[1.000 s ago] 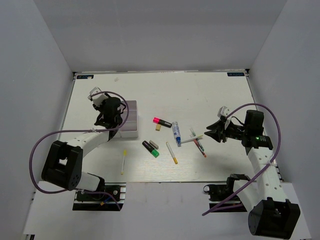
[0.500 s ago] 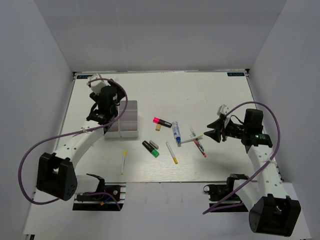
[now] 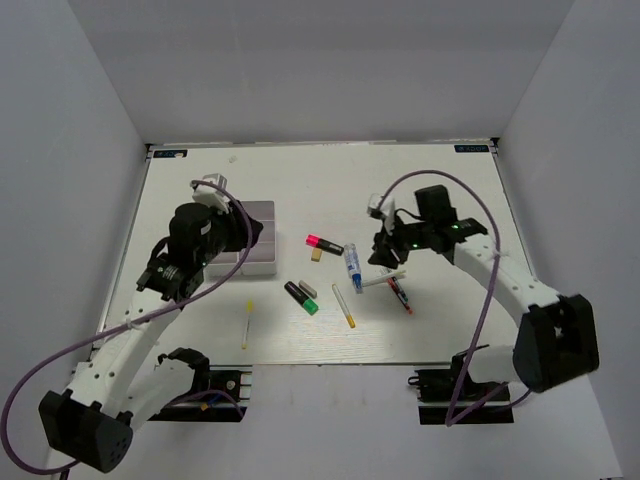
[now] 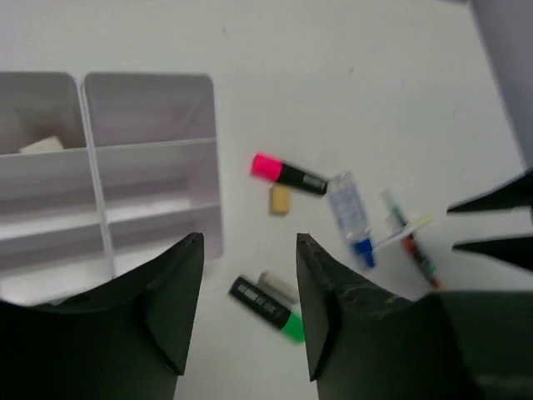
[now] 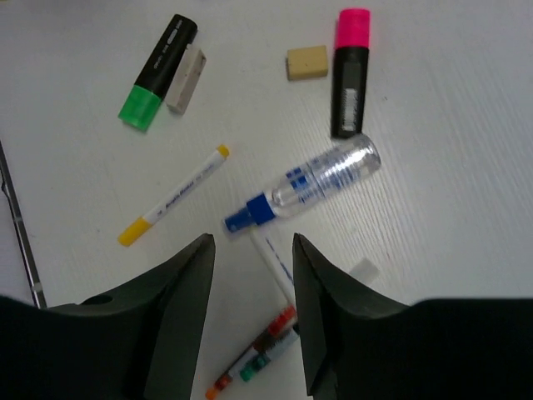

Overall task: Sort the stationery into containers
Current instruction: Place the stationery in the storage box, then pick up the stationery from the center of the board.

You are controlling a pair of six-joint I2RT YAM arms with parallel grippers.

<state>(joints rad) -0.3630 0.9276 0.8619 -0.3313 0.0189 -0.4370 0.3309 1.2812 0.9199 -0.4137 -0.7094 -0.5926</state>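
Highlighters (image 5: 350,75), pens (image 5: 175,196), erasers (image 5: 306,62) lie scattered; white containers (image 4: 150,143) stand to their left.

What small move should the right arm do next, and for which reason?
Probably move the right gripper left and down and close it on the eraser by the green highlighter. The gripper is open and empty, and this eraser lies below, to its left. The green highlighter lies close beside it, so the descent should be careful.

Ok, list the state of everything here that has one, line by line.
left gripper: open, empty.
right gripper: open, empty, over the pens.
containers: open-topped; one holds a small pale block.
pink highlighter: capped, lying on the table.
green highlighter: capped, lying beside a white eraser.
blue-tipped clear bottle: capped, lying flat.
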